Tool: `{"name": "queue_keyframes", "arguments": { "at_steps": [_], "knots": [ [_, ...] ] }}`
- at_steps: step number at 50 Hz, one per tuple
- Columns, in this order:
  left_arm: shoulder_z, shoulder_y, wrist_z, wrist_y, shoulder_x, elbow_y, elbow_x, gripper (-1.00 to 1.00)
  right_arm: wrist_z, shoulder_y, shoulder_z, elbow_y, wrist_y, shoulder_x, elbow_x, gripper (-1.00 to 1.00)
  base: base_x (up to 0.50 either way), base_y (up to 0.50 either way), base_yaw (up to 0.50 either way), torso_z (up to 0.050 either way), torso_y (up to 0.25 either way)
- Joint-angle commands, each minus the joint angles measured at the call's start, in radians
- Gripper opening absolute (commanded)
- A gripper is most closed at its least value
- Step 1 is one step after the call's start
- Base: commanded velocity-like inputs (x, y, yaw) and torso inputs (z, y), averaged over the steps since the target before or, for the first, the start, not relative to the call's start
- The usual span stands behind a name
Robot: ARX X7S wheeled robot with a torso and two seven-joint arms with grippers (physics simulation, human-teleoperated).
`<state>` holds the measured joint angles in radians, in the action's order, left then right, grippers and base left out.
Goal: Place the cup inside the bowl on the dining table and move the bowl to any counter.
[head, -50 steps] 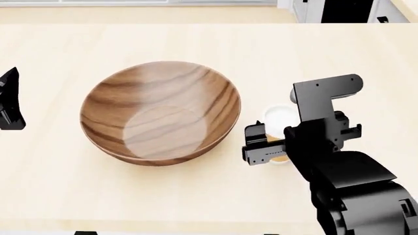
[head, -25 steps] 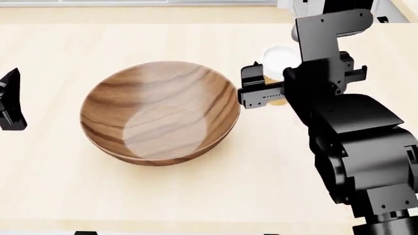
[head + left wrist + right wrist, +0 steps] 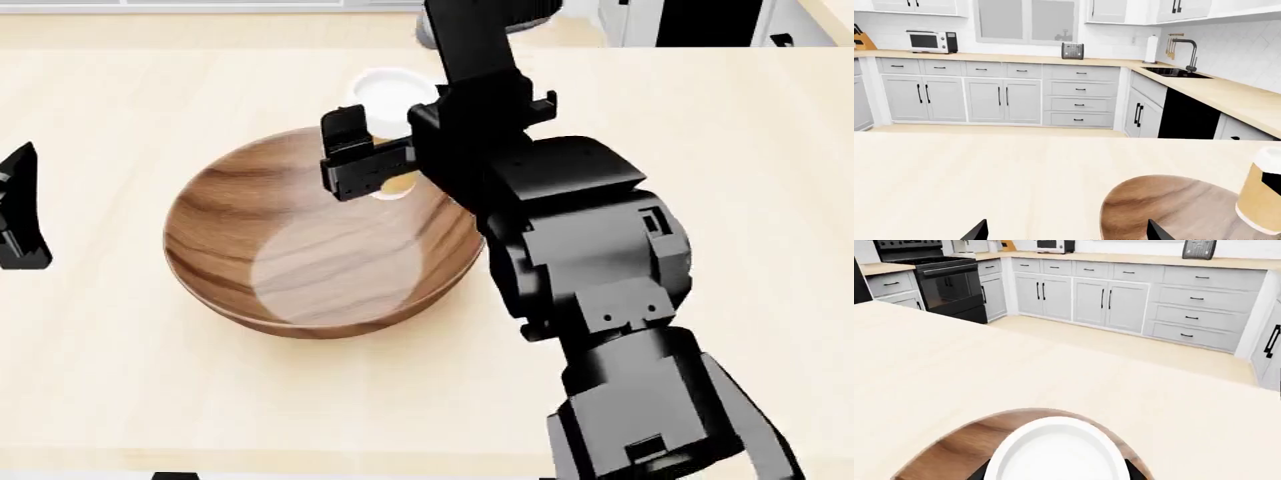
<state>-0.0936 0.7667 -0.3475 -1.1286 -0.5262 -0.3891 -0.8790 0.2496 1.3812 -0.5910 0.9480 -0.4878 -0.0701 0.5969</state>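
The right claw [image 3: 378, 160] is clamped on the cup [image 3: 387, 97] and holds it in the air above the far rim of the bowl [image 3: 320, 235]; the white lid faces up, and the tan body is mostly hidden behind the black fingers; the wrist view above it shows the lid at the bottom centre with the bowl's brown rim curving beneath. The bowl sits on the pale bench [image 3: 120, 380], the dining table, near its middle. The left claw [image 3: 19, 205] waits on the bench well apart from the bowl, on the bowl's left; only its tips show, and it is open wide.

By my judgement the cup is light and thin-walled, so a hard squeeze would crush it; the grip around the mid-body looks right; it should be released low over the bowl's pale centre so it does not topple or bounce out. The bowl looks stiff, smooth and fairly heavy; its wall is thick and slopes outward, so the sound hold is a pinch over the rim, one finger inside and one outside, and kept level lest the loose cup slide about on the way to the counter [image 3: 1227, 97].
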Motion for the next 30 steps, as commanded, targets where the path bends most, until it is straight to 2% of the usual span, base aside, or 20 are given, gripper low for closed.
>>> {"name": "queue_keyframes", "arguments": {
  "at_steps": [1, 7, 12, 19, 28, 29, 30],
  "knots": [
    [-0.023, -0.021, 0.009, 0.002, -0.020, -0.007, -0.017, 1.00, 0.053, 0.030, -0.359, 0.201, 0.135, 0.070, 0.312, -1.00, 0.00, 0.00, 0.00, 0.000, 0.000],
    [-0.030, -0.032, 0.015, 0.005, -0.027, -0.008, -0.023, 1.00, 0.047, 0.034, -0.606, 0.219, 0.178, 0.070, 0.539, -1.00, 0.00, 0.00, 0.00, 0.000, 0.000],
    [-0.041, -0.038, 0.014, 0.000, -0.033, -0.012, -0.034, 1.00, 0.039, 0.046, -0.733, 0.235, 0.204, 0.070, 0.670, -1.00, 0.00, 0.00, 0.00, 0.000, 0.000],
    [-0.048, -0.041, 0.012, -0.007, -0.041, -0.020, -0.045, 1.00, 0.025, 0.061, -0.840, 0.242, 0.232, 0.070, 0.777, -1.00, 0.00, 0.00, 0.00, 0.000, 0.000],
    [-0.051, -0.044, 0.012, -0.007, -0.044, -0.020, -0.052, 1.00, 0.019, 0.074, -0.894, 0.250, 0.259, 0.070, 0.837, -1.00, 0.00, 0.00, 0.00, 0.000, 0.000],
    [-0.050, -0.044, 0.012, -0.007, -0.045, -0.020, -0.053, 1.00, 0.018, 0.075, -0.898, 0.249, 0.261, 0.070, 0.841, 1.00, 0.00, 0.00, 0.00, 0.000, 0.000],
    [-0.050, -0.044, 0.011, -0.006, -0.045, -0.020, -0.053, 1.00, 0.018, 0.076, -0.901, 0.249, 0.263, 0.070, 0.845, 1.00, 0.00, 0.00, 0.00, 0.000, 0.000]
  ]
}}
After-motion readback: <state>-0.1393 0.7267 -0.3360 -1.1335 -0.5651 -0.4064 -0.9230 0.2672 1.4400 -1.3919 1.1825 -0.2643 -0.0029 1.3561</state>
